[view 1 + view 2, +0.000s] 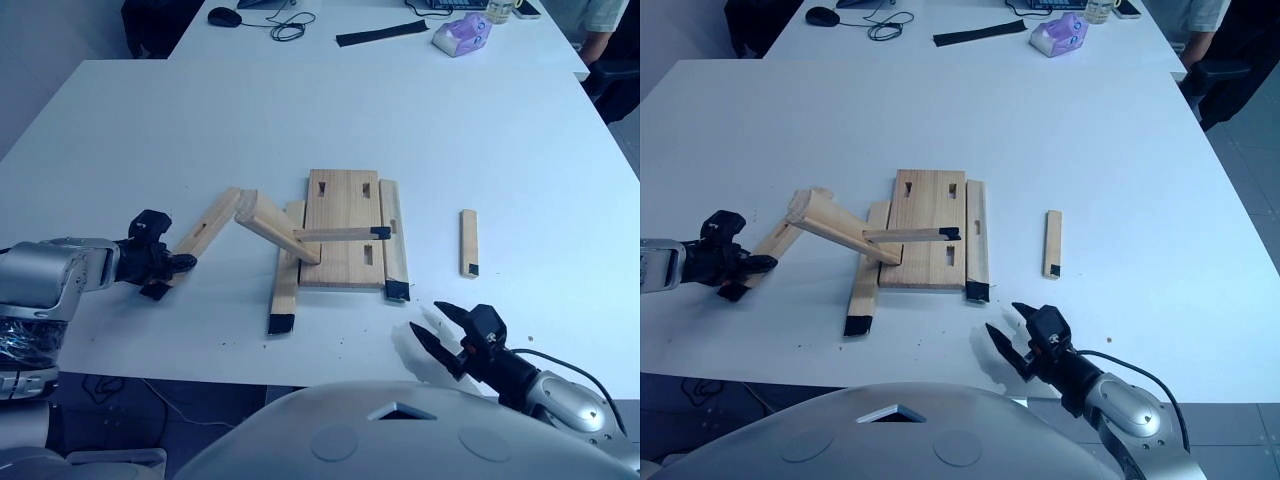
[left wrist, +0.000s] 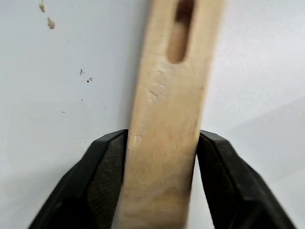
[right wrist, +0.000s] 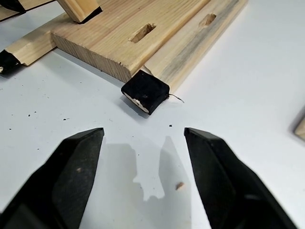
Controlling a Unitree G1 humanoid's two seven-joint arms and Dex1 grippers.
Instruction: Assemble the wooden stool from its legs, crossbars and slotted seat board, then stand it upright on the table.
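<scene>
Left eye view: the left tool [image 1: 167, 274] pinches a slotted leg [image 1: 210, 226] lying near the table's [image 1: 500, 150] left edge, its long side slanting toward the seat board [image 1: 340, 215]; the right tool [image 1: 430, 322] hangs spread by the front edge

Bright, even overhead light floods the white tabletop [image 1: 300, 120] without harsh glare. Soft, pale shadows lie beside the seat board [image 1: 343, 228] and under the jaws of the right gripper [image 3: 143, 134].
</scene>
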